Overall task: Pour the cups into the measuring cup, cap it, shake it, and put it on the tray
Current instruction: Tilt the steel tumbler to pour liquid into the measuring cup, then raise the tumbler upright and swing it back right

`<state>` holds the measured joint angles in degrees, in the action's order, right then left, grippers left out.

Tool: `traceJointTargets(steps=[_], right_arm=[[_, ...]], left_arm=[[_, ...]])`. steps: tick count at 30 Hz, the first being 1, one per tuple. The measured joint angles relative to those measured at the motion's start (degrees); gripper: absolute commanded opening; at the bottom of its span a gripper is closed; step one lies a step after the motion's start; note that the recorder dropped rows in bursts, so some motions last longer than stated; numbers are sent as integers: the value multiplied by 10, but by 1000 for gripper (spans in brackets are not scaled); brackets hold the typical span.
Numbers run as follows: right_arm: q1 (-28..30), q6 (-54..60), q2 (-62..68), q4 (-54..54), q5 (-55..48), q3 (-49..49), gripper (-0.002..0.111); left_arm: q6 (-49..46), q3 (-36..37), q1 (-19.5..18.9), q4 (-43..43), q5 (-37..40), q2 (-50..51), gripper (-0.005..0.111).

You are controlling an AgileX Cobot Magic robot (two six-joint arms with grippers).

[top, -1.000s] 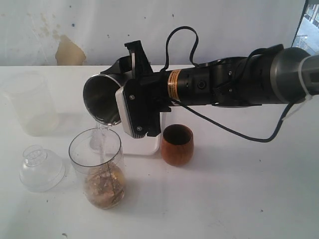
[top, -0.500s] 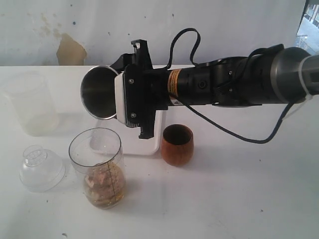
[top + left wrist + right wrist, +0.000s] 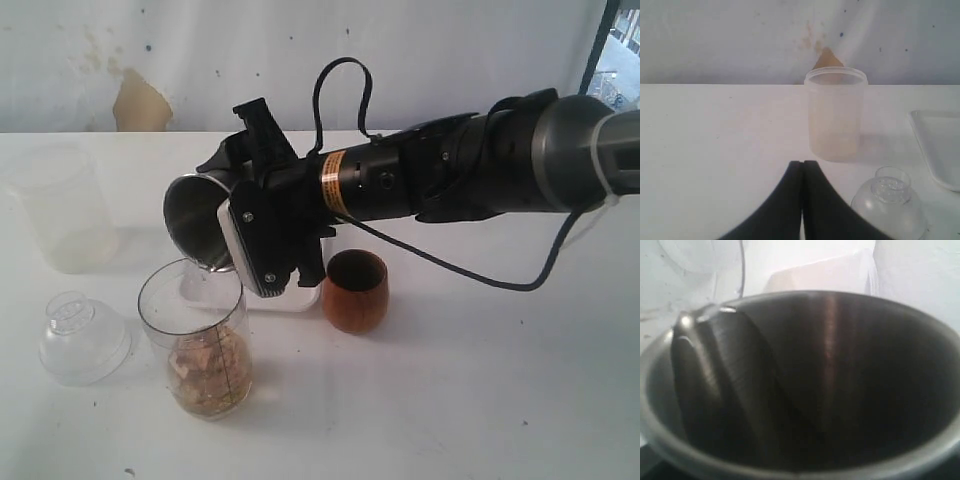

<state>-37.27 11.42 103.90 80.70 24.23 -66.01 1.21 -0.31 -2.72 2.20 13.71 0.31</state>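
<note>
My right gripper [image 3: 238, 200] is shut on the steel tumbler [image 3: 195, 215], which is tipped with its mouth facing left and downward. Its lower lip hangs just over the rim of the measuring cup [image 3: 197, 335]. The measuring cup stands upright with brownish contents in its bottom third. In the right wrist view the tumbler's dark inside [image 3: 815, 380] fills the picture and hides the jaws. The wooden cup [image 3: 355, 290] stands upright right of the measuring cup. The white tray [image 3: 292, 298] lies mostly hidden behind the gripper. My left gripper [image 3: 801, 164] is shut on nothing, well above the table.
A frosted plastic cup [image 3: 60, 205] [image 3: 835, 115] stands at the far left. A clear domed lid [image 3: 82, 335] [image 3: 890, 202] lies left of the measuring cup. A corner of the tray [image 3: 937, 145] shows in the left wrist view. The right arm spans the table's right half.
The tumbler was tipped down with a stream running into the measuring cup, then rolled back toward level, and is now tipped down over the rim again. The left gripper has not moved.
</note>
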Motion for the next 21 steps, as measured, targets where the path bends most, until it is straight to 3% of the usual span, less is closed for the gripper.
traceJointTargets(steps=[16, 21], right_arm=[[-20, 42, -5, -20, -34, -1, 0], [-10, -50, -2, -35, 25, -1, 0]], left_arm=[[0, 0, 0, 0, 0, 0, 0], [0, 0, 0, 0, 0, 0, 0]])
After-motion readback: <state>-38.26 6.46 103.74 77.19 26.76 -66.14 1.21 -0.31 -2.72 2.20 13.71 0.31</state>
